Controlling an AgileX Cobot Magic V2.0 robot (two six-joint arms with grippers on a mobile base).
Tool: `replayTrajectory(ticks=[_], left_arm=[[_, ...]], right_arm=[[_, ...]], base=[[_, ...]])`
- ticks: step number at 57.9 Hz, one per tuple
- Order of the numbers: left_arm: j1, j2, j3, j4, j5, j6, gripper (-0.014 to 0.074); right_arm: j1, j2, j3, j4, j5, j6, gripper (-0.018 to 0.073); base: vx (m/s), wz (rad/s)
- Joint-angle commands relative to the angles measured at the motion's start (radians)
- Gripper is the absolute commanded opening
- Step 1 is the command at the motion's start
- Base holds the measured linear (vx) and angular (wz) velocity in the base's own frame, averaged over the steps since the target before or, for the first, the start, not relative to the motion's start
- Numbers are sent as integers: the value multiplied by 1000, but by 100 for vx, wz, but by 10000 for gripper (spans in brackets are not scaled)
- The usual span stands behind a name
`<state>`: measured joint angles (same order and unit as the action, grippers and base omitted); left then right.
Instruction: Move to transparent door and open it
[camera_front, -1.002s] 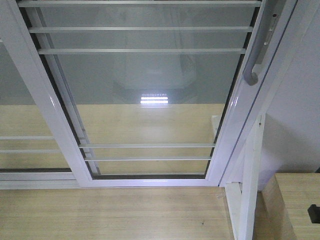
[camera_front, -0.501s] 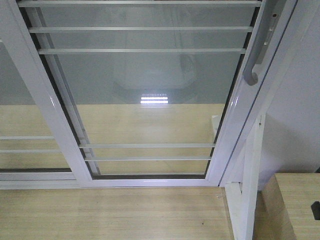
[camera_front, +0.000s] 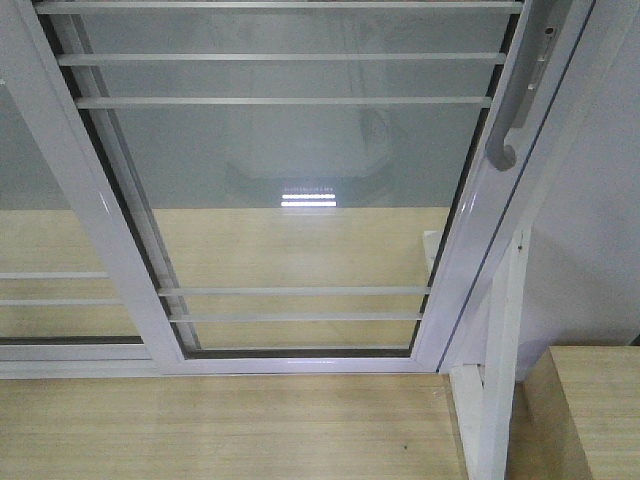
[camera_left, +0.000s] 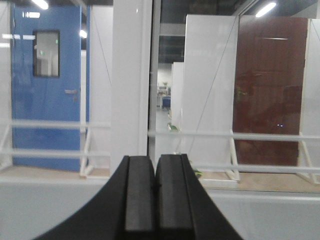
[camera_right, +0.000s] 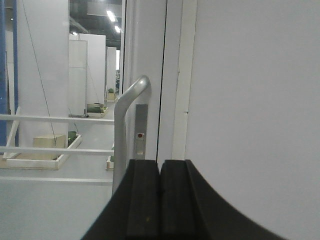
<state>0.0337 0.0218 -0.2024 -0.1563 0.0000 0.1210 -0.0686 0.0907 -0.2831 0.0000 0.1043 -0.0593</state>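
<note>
The transparent door (camera_front: 300, 180) is recorded directly ahead in the front view, its bottom rail meeting the wooden floor (camera_front: 220, 430). The curved pull handle (camera_front: 512, 100) is mounted on its right stile. A second barred glass panel (camera_front: 50, 250) is overlapped at the left. The left gripper (camera_left: 155, 165) is held level, pointed at the glass, its jaws pressed together on nothing. The right gripper (camera_right: 160, 167) is held level well short of the handle. Its jaws are likewise closed and empty.
</note>
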Motion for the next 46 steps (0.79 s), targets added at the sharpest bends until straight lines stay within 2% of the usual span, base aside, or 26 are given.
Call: replayTrajectory(ticks=[1,11,19,28,38,46], left_arm=[[-6,84,-116,39,-30,40,-6],[-6,303,-245,47,-46,49,-6],[-6,486,-254,47,-77,49,-6],[-6,645,-254,46,-80,48,-6],[-6,722,-254,46,-80,48,3],[-6,733,-254,46,-80,48,41]], right_arm=[[-4,113,-119,7,-47,-29,-6],[-4,332,-225,14,-94,-26,-6],[-4,488,-230,13,-167,-27,-6],[-4,625,-230,13,-172,-27,-6],[-4,732,-230,14,-221,-27,4],[-4,772,-230,14,-252,-27,60]], base=[[0,0],[0,0],[0,0],[0,0],[0,0],[0,0]])
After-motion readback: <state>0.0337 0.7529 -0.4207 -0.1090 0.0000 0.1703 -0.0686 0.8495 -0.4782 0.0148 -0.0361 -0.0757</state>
